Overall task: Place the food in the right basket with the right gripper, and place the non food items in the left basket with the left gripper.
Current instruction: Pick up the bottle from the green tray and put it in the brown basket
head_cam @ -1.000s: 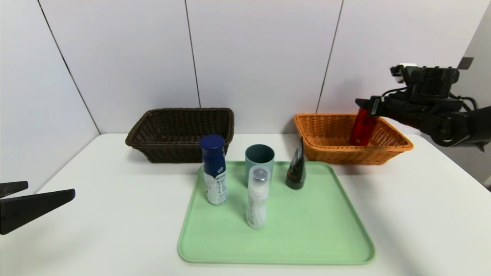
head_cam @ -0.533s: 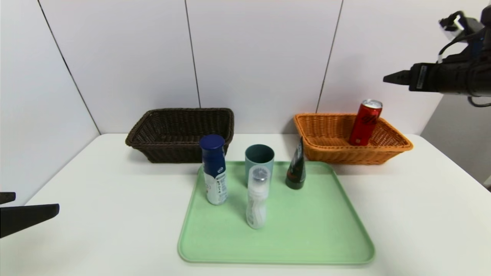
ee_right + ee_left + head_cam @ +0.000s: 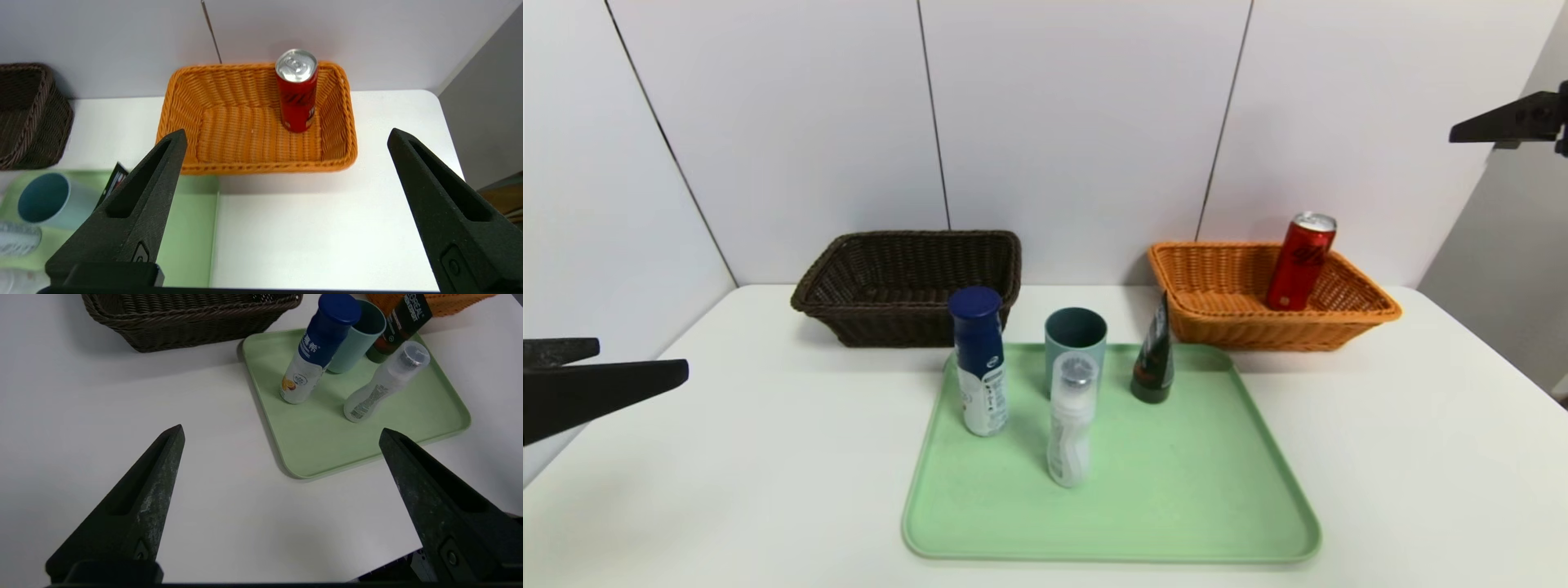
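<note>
The red can (image 3: 1300,261) (image 3: 297,94) stands free in the orange basket (image 3: 1225,286) (image 3: 245,130), leaning toward its far right side. My right gripper (image 3: 1462,135) (image 3: 287,134) hangs open and empty, high above and to the right of it. On the green tray (image 3: 1176,490) stand the blue-capped bottle (image 3: 978,359) (image 3: 314,355), the clear whitish bottle (image 3: 1070,420) (image 3: 384,381), the teal-grey cup (image 3: 1076,343) (image 3: 359,339) and the dark tube (image 3: 1154,359) (image 3: 402,322). My left gripper (image 3: 633,361) (image 3: 282,433) is open over the table's left edge. The dark brown basket (image 3: 907,278) holds nothing.
Both baskets sit at the back against the white wall. White tabletop (image 3: 1380,457) lies bare to the right of the tray, and more lies between the tray and my left gripper. A grey side wall (image 3: 482,102) rises just past the table's right edge.
My right gripper has let go of the red can, then risen and drawn back to the right. The can stays in the orange basket. My left gripper dipped, then came back up.
</note>
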`<action>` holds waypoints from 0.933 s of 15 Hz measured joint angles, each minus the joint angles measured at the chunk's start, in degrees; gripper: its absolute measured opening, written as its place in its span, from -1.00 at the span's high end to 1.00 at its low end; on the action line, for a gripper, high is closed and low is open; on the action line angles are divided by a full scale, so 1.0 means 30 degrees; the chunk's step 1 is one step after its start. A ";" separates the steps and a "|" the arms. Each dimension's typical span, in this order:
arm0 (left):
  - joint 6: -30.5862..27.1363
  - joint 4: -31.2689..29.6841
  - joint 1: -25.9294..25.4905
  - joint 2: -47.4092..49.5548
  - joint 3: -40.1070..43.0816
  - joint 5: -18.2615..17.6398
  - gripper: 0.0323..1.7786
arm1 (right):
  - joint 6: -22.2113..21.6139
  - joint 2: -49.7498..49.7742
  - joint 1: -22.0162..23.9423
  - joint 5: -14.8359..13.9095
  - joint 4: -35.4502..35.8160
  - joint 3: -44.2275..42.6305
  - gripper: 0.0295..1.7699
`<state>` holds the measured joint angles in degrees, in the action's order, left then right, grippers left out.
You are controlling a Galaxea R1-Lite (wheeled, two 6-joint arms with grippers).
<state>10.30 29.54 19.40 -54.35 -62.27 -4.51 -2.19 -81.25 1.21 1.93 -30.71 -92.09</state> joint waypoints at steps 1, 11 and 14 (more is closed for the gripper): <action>0.0284 0.0110 0.0284 -0.0333 -0.0256 0.0935 -0.90 | -0.0004 0.0366 -0.0020 -0.0028 -0.0670 -0.0138 -0.91; 0.3426 -0.4986 0.7782 -0.2751 0.2796 0.5055 -0.90 | 0.0024 0.2930 -0.0053 -0.0861 -0.0882 0.2792 -0.91; 0.2483 -0.8919 0.9188 -0.2316 0.6554 0.4819 -0.90 | 0.0037 0.3296 -0.0053 -0.0935 -0.0861 0.3300 -0.91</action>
<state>17.75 2.78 46.96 -61.29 -42.61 9.95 -2.08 -71.36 1.05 -0.88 -33.29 -82.19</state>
